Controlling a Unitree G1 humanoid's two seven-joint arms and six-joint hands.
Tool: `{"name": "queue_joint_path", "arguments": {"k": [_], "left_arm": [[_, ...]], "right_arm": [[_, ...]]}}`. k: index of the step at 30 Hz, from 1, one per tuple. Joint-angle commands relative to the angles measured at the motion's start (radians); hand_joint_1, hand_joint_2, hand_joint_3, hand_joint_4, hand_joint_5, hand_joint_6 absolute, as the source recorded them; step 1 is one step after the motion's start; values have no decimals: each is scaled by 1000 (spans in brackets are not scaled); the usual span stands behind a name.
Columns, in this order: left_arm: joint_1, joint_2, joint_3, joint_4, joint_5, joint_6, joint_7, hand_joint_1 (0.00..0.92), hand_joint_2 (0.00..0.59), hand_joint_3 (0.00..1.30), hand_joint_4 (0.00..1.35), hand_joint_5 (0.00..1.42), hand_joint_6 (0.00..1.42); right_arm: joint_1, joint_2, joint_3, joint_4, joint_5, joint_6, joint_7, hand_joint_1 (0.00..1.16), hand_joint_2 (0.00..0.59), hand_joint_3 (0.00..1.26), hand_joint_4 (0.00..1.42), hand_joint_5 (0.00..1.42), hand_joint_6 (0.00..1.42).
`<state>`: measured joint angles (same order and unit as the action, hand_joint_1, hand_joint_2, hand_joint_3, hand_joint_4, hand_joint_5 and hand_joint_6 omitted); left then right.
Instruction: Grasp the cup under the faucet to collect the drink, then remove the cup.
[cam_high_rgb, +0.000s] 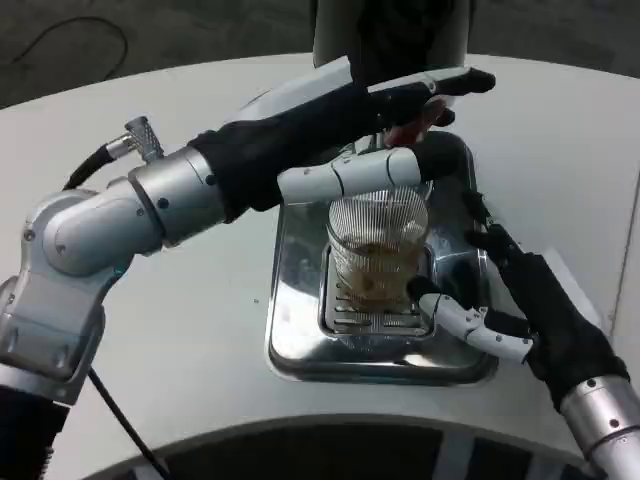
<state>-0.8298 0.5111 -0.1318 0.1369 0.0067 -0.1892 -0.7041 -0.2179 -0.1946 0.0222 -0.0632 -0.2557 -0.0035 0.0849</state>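
Because the cup stands upright at the centre of the frame, its long axis running vertically with the mouth up toward the faucet, any removal would have to draw it out sideways or toward the lower edge of the frame, not tip it. It is a ribbed clear cup with amber drink in its lower part, resting on the grate of the steel drip tray.

The right hand is the nearer one: it lies just to the lower right of the cup, fingers partly spread and curving toward the cup's base, one white finger reaching in low beside the glass (whether it actually touches cannot be told). It does not look clamped on the cup.

The left hand stretches across the upper centre of the frame, above the cup's rim, extended fingers resting at the faucet's lever; how firmly they press is unclear.
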Motion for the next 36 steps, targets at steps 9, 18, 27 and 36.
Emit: {"name": "queue_joint_path", "arguments": {"k": [9, 18, 27, 36], "left_arm": [[23, 35, -7, 15, 18, 10, -27, 0, 139, 111, 29, 120, 56], [18, 38, -9, 22, 19, 9, -28, 0, 139, 111, 29, 120, 56], [9, 35, -13, 36, 20, 4, -30, 0, 139, 111, 29, 120, 56], [2, 31, -18, 54, 24, -5, -32, 0, 139, 111, 29, 120, 56]], "right_arm": [[-65, 0, -6, 94, 46, -61, -6, 667, 246, 37, 12, 85, 1], [-83, -9, 0, 135, 77, -98, 12, 659, 241, 44, 12, 88, 1], [-80, -24, 1, 164, 107, -139, 37, 655, 240, 47, 21, 106, 13], [-71, -42, 0, 175, 118, -159, 54, 642, 242, 47, 14, 111, 16]]}}
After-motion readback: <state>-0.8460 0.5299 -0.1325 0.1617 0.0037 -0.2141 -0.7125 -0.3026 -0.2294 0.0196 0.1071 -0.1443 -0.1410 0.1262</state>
